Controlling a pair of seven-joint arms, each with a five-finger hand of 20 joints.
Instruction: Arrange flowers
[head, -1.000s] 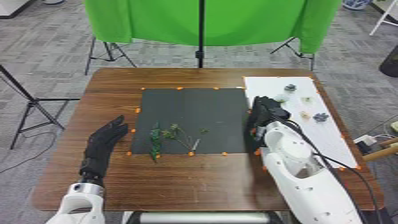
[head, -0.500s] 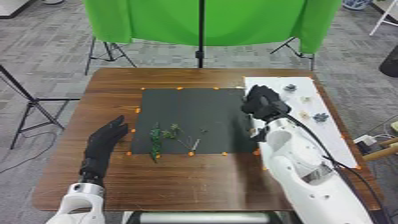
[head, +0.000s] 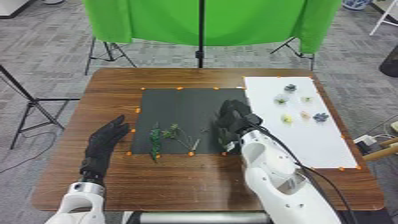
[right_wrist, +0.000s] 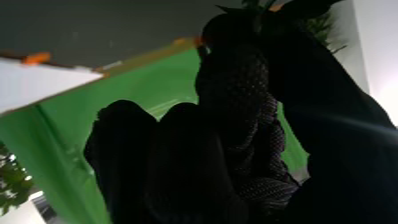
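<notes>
Fingers, right hand (head: 235, 118): pinching green sprig (right_wrist: 258, 6), right wrist view
Left hand (head: 104, 140): relaxed, straight
Head view: yellow flower (head: 286, 119) on white sheet (head: 313, 145), right of pinching fingers

Onto the counter (head: 169, 185) now: got a mat (head: 182, 105) to the left, a sheet (head: 313, 145) beside it to the right. On the mat, towards the front, see a leafy sprig (head: 155, 141) leftmost, crossing the near edge, then a branching sprig (head: 173, 132). On the sheet's far half, find scattered flower heads (head: 321, 117). Behind the counter, spot a cloth (head: 258, 22).
</notes>
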